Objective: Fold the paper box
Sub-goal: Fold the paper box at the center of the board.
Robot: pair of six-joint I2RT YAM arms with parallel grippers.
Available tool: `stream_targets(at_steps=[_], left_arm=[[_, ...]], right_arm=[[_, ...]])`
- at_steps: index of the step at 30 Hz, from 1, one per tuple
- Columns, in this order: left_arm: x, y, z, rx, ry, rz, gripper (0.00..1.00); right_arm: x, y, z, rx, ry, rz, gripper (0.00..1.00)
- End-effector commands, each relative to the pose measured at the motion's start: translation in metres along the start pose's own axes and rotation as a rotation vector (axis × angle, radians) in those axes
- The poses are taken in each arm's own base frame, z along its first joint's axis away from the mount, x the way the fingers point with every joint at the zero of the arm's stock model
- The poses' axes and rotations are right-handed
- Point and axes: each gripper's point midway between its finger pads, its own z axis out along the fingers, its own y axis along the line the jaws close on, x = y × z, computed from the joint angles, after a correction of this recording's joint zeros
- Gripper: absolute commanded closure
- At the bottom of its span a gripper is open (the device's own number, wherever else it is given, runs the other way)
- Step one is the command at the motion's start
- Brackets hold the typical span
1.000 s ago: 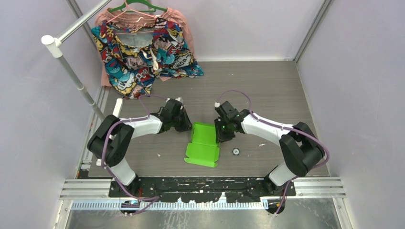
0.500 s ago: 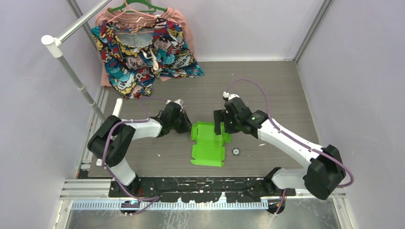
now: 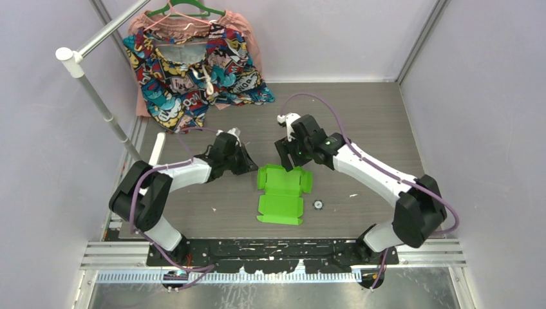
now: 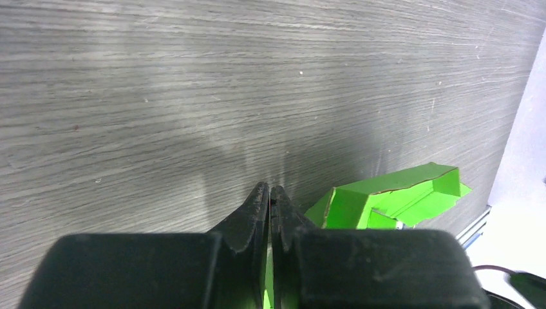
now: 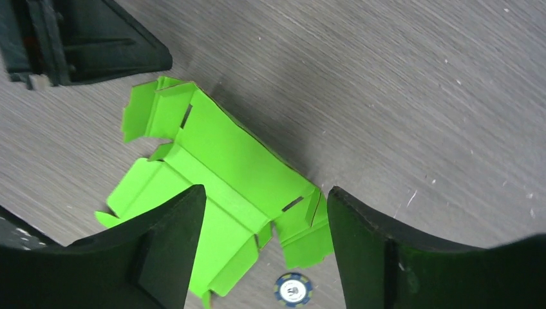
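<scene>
**Green card lying open between two grippers, neither one holding it**

Nearest the bases, a dark mounting plate [image 3: 270,251] is running along the table's near edge, with both arms reaching away from it over the grey wood-grain table [image 3: 373,122].

The paper box [image 3: 281,193] is lying at the middle of the table, just ahead of the plate. It is a lime-green die-cut sheet, mostly flat and not yet closed into a box. The wrist views are showing its creased panels and slotted tabs [image 5: 219,170], and one end is standing up off the table as a folded flap [image 4: 393,193].

A small round blue-and-white disc [image 3: 317,204] is sitting on the table just beside the sheet's right edge, apart from it [image 5: 293,290].

The left gripper [image 3: 248,167] is resting low at the sheet's far-left corner. Its fingers are pressed together, with nothing pinched at the tips [image 4: 270,193]. Whether it is touching the card cannot be told.

The right gripper [image 3: 290,159] is hanging above the sheet's far edge. Its fingers are spread wide and are framing the card from above [image 5: 264,193] without gripping it.

Farther back on the left, a white rack pole [image 3: 96,96] is slanting up. Behind it, a colourful comic-print garment [image 3: 193,71] is hanging on a pink hanger [image 3: 187,9] in the far-left corner.
</scene>
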Motion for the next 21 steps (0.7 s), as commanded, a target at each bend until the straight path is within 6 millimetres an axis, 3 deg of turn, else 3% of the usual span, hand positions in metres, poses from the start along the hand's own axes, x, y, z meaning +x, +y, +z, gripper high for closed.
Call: stream_targets(at_steps=[1, 6, 13, 21], left_arm=[[-0.015, -0.022, -0.008, 0.060, -0.031, 0.035, 0.95], [-0.017, -0.014, -0.010, 0.046, -0.029, 0.032, 0.95], [-0.027, -0.004, -0.018, 0.047, -0.037, -0.002, 0.95], [-0.032, 0.006, -0.022, 0.036, -0.021, -0.033, 0.95]], right_arm=[[-0.029, 0.007, 0.013, -0.076, -0.072, -0.216, 0.24], [-0.040, 0.003, 0.022, -0.066, -0.182, -0.339, 0.15], [-0.035, 0.010, 0.039, -0.124, -0.091, -0.400, 0.25], [-0.016, 0.019, 0.047, -0.196, -0.042, -0.409, 0.29]])
